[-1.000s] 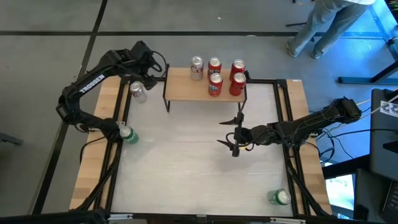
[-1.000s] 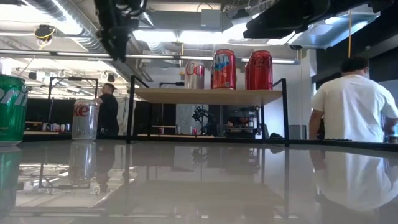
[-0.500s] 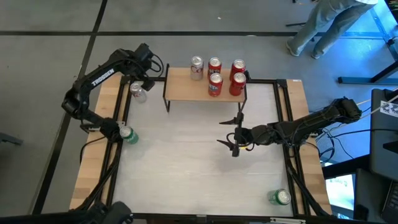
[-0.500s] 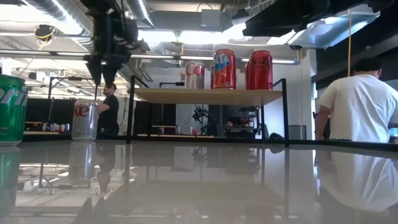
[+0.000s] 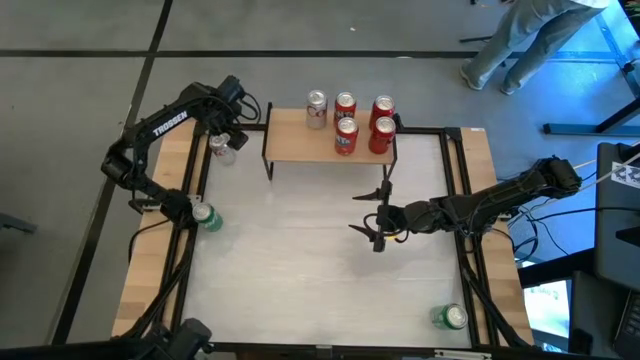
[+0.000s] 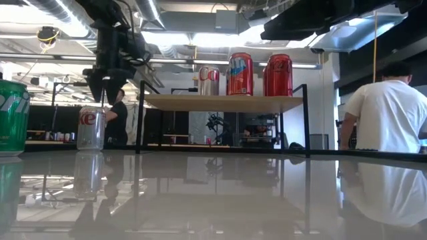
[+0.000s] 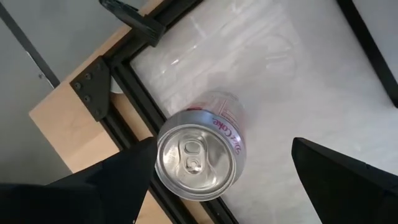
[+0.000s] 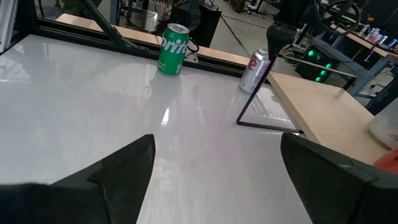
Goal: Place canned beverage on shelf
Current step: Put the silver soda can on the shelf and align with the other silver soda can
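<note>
A silver Diet Coke can (image 7: 198, 160) stands upright on the table's far left, beside the shelf (image 5: 330, 140). My left gripper (image 6: 101, 93) hangs open just above it and points steeply down. One finger stands off each side of the can's top, and neither touches it. The shelf's wooden top carries several upright cans, one silver (image 5: 316, 108) and the others red (image 5: 346, 135). My right gripper (image 5: 372, 215) waits open over the middle of the table with nothing between its fingers.
One green Sprite can (image 5: 206, 216) stands at the table's left edge and another (image 5: 450, 317) at the near right corner. The table's black frame rail (image 7: 124, 81) runs close by the silver can. A person (image 6: 380, 113) stands beyond the table's right side.
My left gripper has come down from beside the shelf's left end toward the table's left edge, over the silver can. It has tipped to point more steeply down and stays open. The can has not moved.
</note>
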Robot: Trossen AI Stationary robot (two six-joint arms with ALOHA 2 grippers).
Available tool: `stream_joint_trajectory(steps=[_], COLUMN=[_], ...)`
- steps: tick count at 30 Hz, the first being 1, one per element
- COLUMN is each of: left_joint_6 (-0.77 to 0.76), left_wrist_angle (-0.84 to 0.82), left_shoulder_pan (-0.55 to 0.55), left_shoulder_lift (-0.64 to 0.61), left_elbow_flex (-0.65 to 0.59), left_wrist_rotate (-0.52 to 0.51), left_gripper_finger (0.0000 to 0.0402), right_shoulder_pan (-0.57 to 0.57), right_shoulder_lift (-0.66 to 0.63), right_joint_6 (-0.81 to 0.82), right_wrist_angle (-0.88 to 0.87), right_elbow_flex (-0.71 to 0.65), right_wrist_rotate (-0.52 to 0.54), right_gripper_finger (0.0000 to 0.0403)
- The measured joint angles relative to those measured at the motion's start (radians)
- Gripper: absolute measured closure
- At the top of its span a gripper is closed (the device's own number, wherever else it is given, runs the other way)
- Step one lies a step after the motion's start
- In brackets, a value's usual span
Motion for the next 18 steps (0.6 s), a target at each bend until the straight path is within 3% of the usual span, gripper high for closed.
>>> stream_joint_trajectory(steps=[5, 9, 18], left_joint_6=[-0.004, -0.006, -0.091], left_wrist_angle=[0.001, 0.020, -0.084], left_shoulder_pan=[-0.001, -0.027, -0.047], left_shoulder_lift=[0.000, 0.000, 0.000], left_elbow_flex=[-0.004, -0.004, -0.005], left_wrist_rotate=[-0.019, -0.092, -0.163], left_gripper_finger=[0.0038, 0.0038, 0.0038], right_shoulder_pan=[0.000, 0.000, 0.000], right_shoulder_lift=[0.000, 0.000, 0.000], right_joint_6=[-0.001, -0.005, -0.005], right_wrist_angle=[0.003, 0.007, 0.007], right_elbow_flex=[0.000, 0.000, 0.000], right_wrist_rotate=[0.000, 0.000, 0.000], right_gripper_finger=[0.0059, 0.0059, 0.0059])
